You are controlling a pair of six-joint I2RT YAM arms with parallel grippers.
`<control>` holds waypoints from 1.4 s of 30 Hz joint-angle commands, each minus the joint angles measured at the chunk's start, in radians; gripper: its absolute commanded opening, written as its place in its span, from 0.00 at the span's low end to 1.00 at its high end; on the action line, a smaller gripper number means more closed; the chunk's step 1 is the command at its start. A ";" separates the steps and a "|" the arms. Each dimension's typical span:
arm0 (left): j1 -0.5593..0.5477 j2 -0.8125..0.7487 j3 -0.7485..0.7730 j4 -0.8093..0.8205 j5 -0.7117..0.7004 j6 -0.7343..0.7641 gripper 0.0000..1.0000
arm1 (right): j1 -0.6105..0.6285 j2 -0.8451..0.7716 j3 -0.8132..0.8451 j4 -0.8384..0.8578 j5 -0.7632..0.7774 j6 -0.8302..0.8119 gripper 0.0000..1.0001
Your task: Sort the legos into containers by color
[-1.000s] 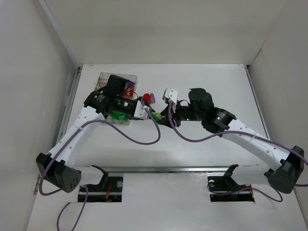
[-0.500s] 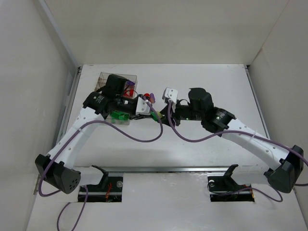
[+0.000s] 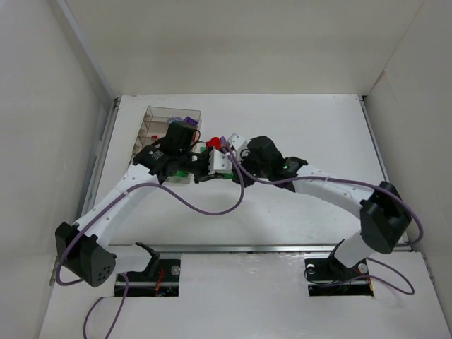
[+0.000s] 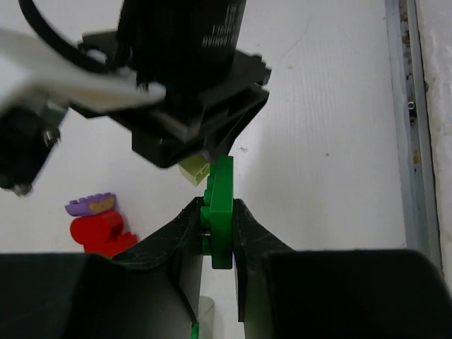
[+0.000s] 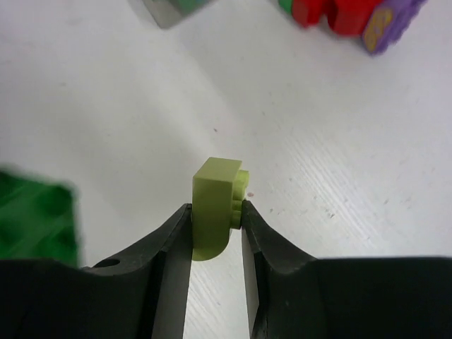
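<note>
My left gripper (image 4: 219, 236) is shut on a flat dark green brick (image 4: 221, 205), held on edge above the table. My right gripper (image 5: 217, 220) is shut on a lime yellow-green brick (image 5: 214, 201) and holds it well above the white table. In the left wrist view that lime brick (image 4: 193, 170) sits right at the green brick's tip, under the right gripper's black body (image 4: 185, 85). In the top view the two grippers (image 3: 216, 168) (image 3: 232, 162) overlap just right of the clear tray (image 3: 159, 113), which holds a few purple, red and green bricks.
A red brick (image 4: 103, 234) with a purple brick (image 4: 91, 205) beside it lies on the table behind the grippers; both also show in the right wrist view (image 5: 337, 13) (image 5: 385, 25). White walls enclose the table on three sides.
The right arm has swung left and folded in, lowering its gripper below the left gripper. The left gripper has lowered slightly and turned.
</note>
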 commanded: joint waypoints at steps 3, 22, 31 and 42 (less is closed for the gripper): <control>-0.026 -0.031 -0.064 0.115 -0.124 -0.196 0.00 | 0.001 0.111 0.012 0.044 0.160 0.194 0.00; 0.586 -0.110 -0.398 0.471 -0.290 -0.362 0.00 | 0.001 0.047 -0.017 0.072 0.286 0.329 0.00; 0.657 -0.007 -0.366 0.448 -0.251 -0.292 0.39 | 0.001 -0.005 -0.026 0.072 0.277 0.320 0.00; 0.657 -0.117 -0.233 0.245 0.034 -0.095 0.72 | 0.001 -0.103 -0.002 0.081 0.226 0.282 0.00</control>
